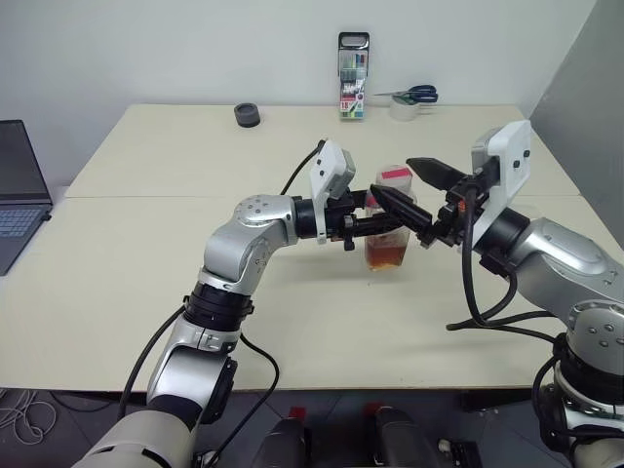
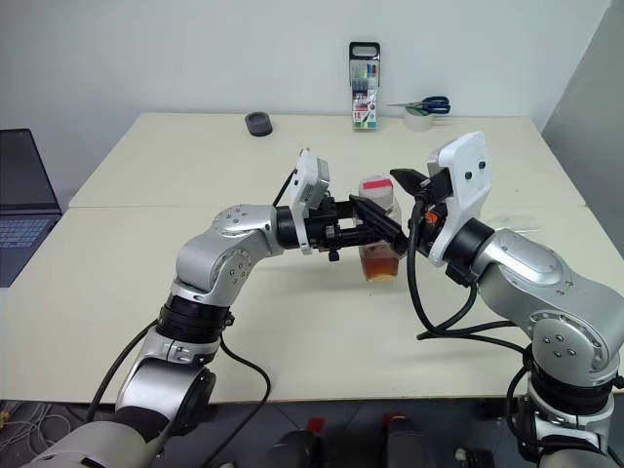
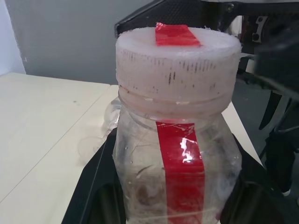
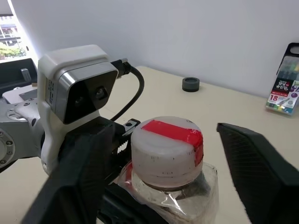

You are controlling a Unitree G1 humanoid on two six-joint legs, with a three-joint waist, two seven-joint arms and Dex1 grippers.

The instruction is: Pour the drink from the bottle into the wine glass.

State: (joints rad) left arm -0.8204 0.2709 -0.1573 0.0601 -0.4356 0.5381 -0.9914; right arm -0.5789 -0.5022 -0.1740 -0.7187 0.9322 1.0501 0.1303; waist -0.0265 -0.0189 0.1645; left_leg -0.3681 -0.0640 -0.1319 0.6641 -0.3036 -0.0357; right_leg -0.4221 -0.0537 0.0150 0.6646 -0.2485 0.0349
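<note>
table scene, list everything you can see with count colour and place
small clear plastic bottle: one, white cap with red strip, held upright mid-table
amber drink: fills the bottle's bottom part
cream table: one, spans the scene
black-framed marker pack: one, upright at the far edge
blue-handled scissors: one pair, far edge, on a whitish tape roll
dark grey round ring: one, far side
dark laptop: one, off the table's left side
left end effector: black, shut on the bottle's body
right end effector: black, fingers either side of the cap, not closed on it
</note>
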